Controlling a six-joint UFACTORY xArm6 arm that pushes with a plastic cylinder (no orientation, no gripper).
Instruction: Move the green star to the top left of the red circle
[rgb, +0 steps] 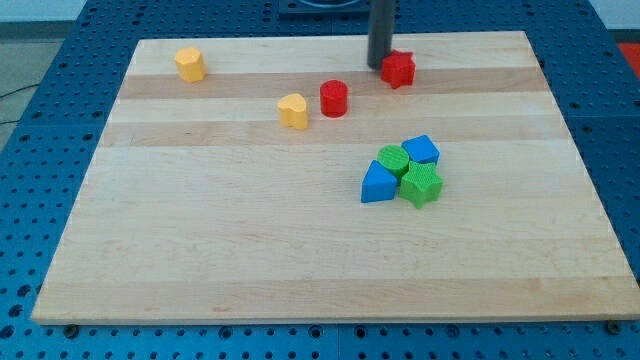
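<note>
The green star (421, 186) lies right of the board's middle in a tight cluster, touching a green circle (393, 160), a blue block (421, 150) and a blue triangle (378, 183). The red circle (333, 98) stands up and to the left of the cluster, apart from it. My tip (378, 65) is near the view's top, touching or just left of a red star (398, 69). It is up and to the right of the red circle and far above the green star.
A yellow heart (293, 110) sits just left of the red circle. A yellow hexagon (189, 63) lies at the top left. The wooden board (250, 240) rests on a blue perforated table (40, 120).
</note>
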